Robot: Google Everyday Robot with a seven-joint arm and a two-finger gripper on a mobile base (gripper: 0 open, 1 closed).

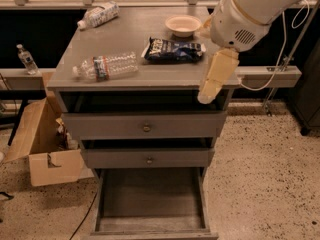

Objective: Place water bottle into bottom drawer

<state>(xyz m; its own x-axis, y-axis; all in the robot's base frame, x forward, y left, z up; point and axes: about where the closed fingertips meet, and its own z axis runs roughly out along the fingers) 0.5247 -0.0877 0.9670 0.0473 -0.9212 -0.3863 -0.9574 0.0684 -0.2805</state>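
Observation:
The water bottle (106,66) is clear and ribbed with a red-and-blue band. It lies on its side on the left part of the grey cabinet top (165,70), cap pointing left. The bottom drawer (150,200) is pulled open below the two knobbed drawers, and its grey inside holds nothing. My gripper (211,86) hangs from the white arm (250,11) over the cabinet's front right corner. It is far to the right of the bottle, holds nothing, and does not touch the bottle.
A dark snack bag (172,49) and a pale bowl (183,25) sit on the cabinet top near the arm. A bottle with a white-and-blue label (98,15) lies at the back left. An open cardboard box (37,146) stands on the floor at left, with a small upright bottle (26,59) on a ledge beyond it.

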